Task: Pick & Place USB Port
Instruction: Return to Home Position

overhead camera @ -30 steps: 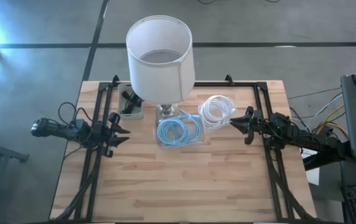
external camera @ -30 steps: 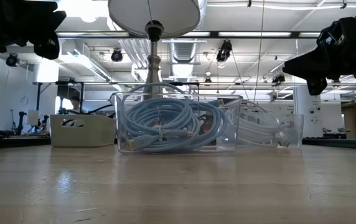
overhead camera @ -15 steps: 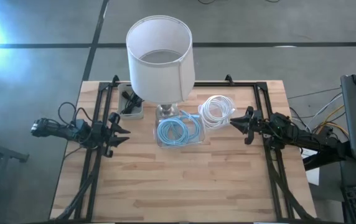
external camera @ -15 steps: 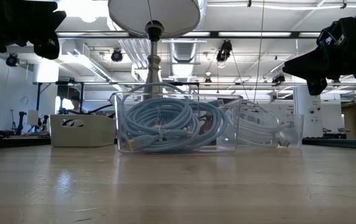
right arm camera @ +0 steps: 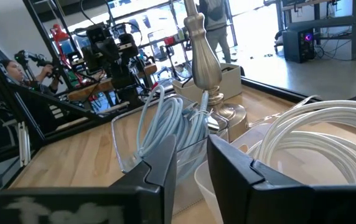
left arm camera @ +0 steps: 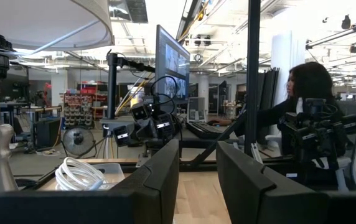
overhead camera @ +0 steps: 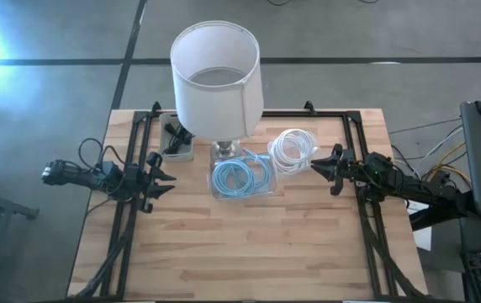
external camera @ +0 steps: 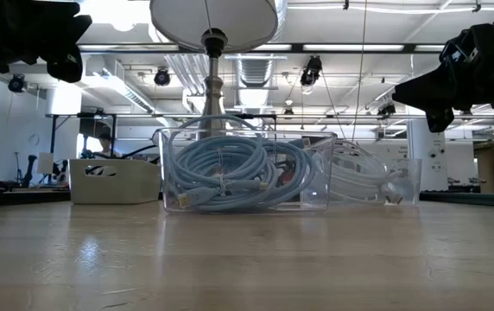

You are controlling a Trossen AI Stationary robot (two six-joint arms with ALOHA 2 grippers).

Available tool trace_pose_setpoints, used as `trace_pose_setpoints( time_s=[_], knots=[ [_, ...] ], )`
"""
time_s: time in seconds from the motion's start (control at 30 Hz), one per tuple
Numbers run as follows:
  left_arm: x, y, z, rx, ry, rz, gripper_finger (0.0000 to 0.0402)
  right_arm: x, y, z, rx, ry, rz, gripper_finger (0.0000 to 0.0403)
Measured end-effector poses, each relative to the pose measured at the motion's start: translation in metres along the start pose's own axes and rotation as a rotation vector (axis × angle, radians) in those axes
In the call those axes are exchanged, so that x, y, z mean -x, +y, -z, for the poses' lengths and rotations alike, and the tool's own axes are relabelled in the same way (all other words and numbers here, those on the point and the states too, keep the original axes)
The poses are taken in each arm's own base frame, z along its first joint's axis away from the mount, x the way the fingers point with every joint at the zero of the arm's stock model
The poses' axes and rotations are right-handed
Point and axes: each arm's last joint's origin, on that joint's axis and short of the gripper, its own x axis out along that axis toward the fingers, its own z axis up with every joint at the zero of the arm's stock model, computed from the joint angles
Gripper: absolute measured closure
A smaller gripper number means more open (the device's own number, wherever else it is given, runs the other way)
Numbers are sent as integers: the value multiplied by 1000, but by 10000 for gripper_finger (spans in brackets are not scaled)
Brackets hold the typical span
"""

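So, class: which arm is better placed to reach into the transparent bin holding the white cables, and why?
Likely right. The right gripper hangs open beside the white-cable bin; the left gripper is beyond the blue-cable bin.

We see two matte black jointed arms, the left arm at nine o'clock of the table, the right arm at three. From the left arm's rear loop black cables. The left gripper and right gripper carry flat dark wedge-shaped fingers; the right bears a pale smudge, possibly lettering.
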Motion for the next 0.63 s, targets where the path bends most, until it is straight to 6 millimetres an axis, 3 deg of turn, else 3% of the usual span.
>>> trace_pose_setpoints(
  time_s=[0.33,0.63],
  knots=[
    [0,0,0,0,0,0,291,0,0,0,0,0,0,335],
    [0,0,0,0,0,-1,291,0,0,0,0,0,0,325]
  ],
)
